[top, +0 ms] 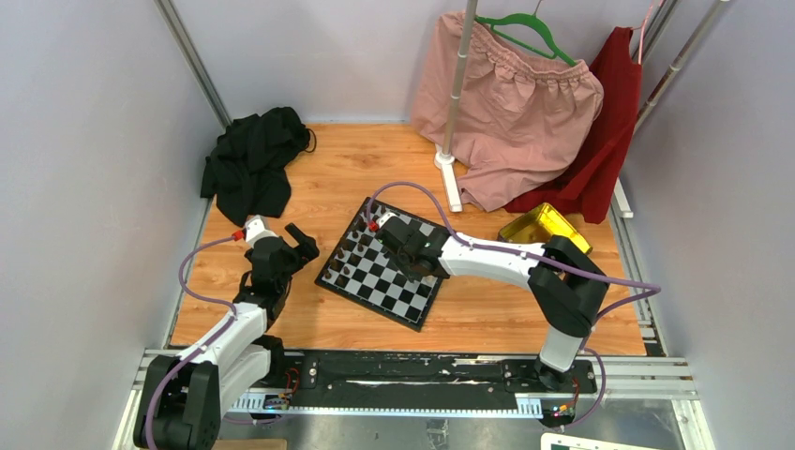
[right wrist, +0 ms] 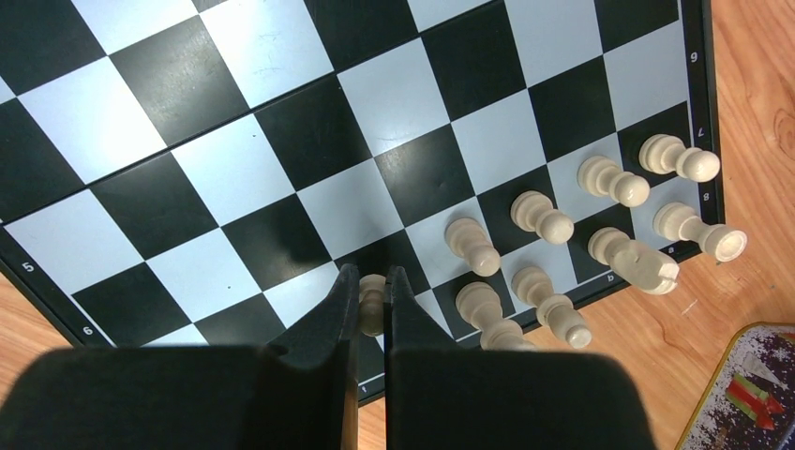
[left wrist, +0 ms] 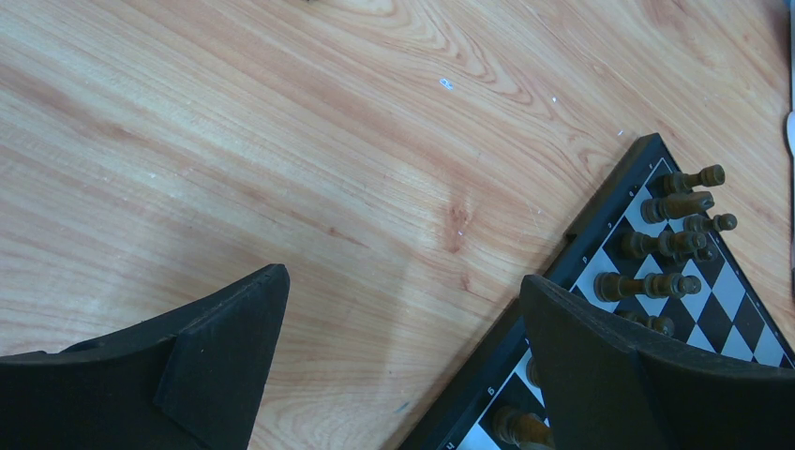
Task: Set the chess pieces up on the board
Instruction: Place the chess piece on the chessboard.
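My right tool is pinched on a pale piece, holding it low over the board's edge row. Just beside it, some eight other pale pieces stand in two short rows. The board lies mid-bench, turned askew, with dark pieces grouped along its left side. My left tool hangs spread and empty over bare wood just left of the board. I judge the setup well past half done, with the pale side short of pieces.
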`<state>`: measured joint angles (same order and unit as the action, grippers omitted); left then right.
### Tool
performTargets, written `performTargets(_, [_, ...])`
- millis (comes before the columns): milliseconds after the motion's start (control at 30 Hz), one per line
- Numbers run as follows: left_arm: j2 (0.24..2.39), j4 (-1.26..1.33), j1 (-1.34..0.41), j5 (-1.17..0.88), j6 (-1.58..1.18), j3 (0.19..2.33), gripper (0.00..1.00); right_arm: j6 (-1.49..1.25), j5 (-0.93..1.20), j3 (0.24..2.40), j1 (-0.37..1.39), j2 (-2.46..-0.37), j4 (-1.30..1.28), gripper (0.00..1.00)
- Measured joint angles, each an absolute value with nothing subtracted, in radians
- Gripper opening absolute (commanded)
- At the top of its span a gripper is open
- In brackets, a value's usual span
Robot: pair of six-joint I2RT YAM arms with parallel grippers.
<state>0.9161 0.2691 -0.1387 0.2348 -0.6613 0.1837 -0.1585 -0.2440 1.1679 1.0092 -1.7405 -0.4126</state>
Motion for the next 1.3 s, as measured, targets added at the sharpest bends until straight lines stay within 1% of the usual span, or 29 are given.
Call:
performTargets(633, [0.915, 0.269, -0.139, 0.234, -0.661, 0.184, 1.00, -0.168, -0.224, 1.140, 0.980, -1.740, -0.363, 0.01])
performTargets(1100, [0.915, 0.269, -0.139, 0.230, -0.661, 0.184, 1.00, -0.173, -0.216, 1.139, 0.978, -1.750, -0.359, 0.16])
performTargets(1233, [0.915, 0.269, -0.139, 0.230, -0.661, 0.184, 1.00, -0.177, -0.212, 1.139, 0.974, -1.753, -0.359, 0.22])
performTargets(1300, [0.915, 0.269, -0.139, 0.229, -0.661, 0.184, 1.00, -0.178, -0.211, 1.139, 0.974, -1.753, -0.359, 0.30])
